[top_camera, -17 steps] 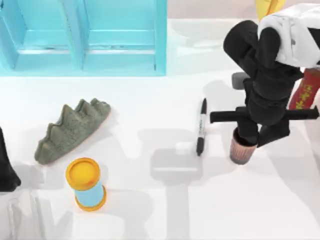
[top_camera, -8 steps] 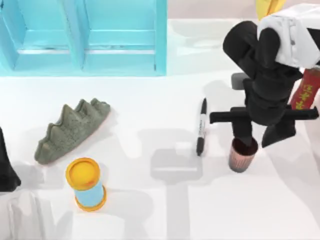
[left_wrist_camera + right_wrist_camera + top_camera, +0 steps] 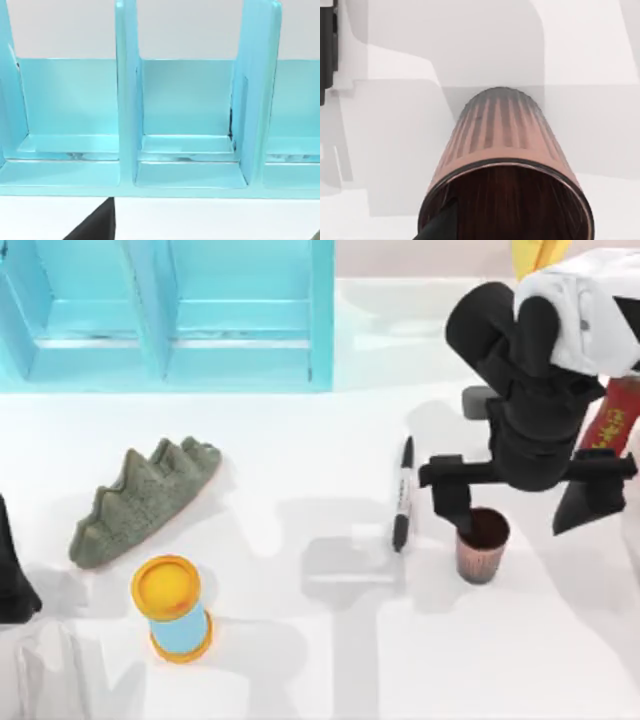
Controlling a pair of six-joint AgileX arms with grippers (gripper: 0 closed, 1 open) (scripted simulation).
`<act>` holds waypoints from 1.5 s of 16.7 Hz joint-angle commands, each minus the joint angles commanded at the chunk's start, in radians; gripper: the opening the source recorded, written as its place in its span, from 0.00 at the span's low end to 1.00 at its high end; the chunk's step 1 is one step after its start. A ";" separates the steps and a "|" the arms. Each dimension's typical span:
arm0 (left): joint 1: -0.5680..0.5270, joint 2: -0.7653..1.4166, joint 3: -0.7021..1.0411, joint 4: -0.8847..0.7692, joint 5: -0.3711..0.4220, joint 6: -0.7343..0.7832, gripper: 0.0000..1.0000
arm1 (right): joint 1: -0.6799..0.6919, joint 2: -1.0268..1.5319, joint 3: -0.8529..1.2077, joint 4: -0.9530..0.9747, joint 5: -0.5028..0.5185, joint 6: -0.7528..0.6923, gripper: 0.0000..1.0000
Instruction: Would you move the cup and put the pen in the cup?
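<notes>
Released, right gripper (image 3: 520,505) spreads over cup (image 3: 482,545) (pen (image 3: 402,492) label unreadable).

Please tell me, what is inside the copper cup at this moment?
The cup stands upright on the table, and its dark inside holds no pen; the pen lies on the table to its left. One finger of the open right pincer covers a small part of the rim.

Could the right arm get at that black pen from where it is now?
Probably yes. The pen lies flat on bare table just left of the cup, and the right tool hangs open right above the cup, holding nothing. Nothing lies between them.
</notes>
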 joint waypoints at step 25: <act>0.000 0.000 0.000 0.000 0.000 0.000 1.00 | -0.004 0.021 0.630 -0.608 0.001 -0.006 1.00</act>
